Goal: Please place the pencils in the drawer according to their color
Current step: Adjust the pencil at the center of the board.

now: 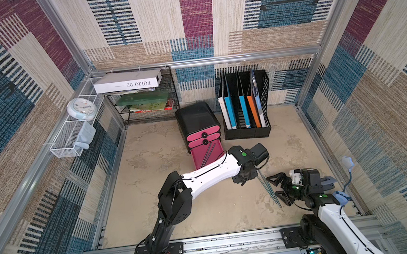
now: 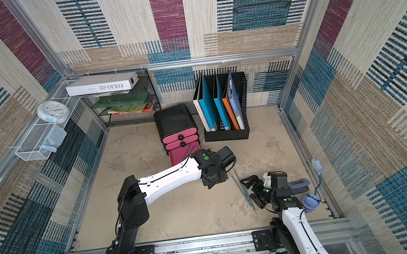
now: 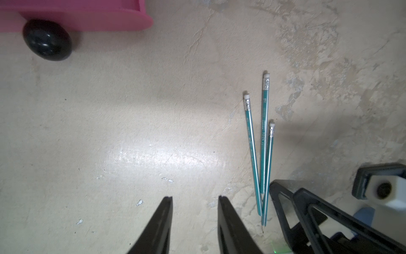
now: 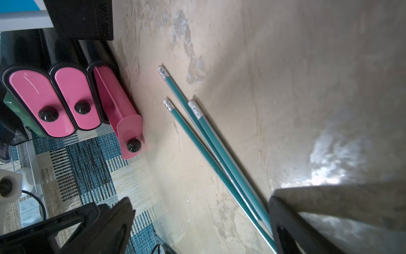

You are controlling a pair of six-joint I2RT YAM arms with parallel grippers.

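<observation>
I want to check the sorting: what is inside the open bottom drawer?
In both top views, at least two dark pencils lie slanted in the open bottom drawer. The left arm covers its front part, so anything there cannot be seen.

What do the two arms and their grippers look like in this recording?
Both arms match: the left arm and right arm have black joints and a smooth white forearm shell with a thin black cable running along it. Each wrist carries a round green dot. The left gripper and right gripper are black, with tapering fingers; the right one's are open triangular frames.
</observation>
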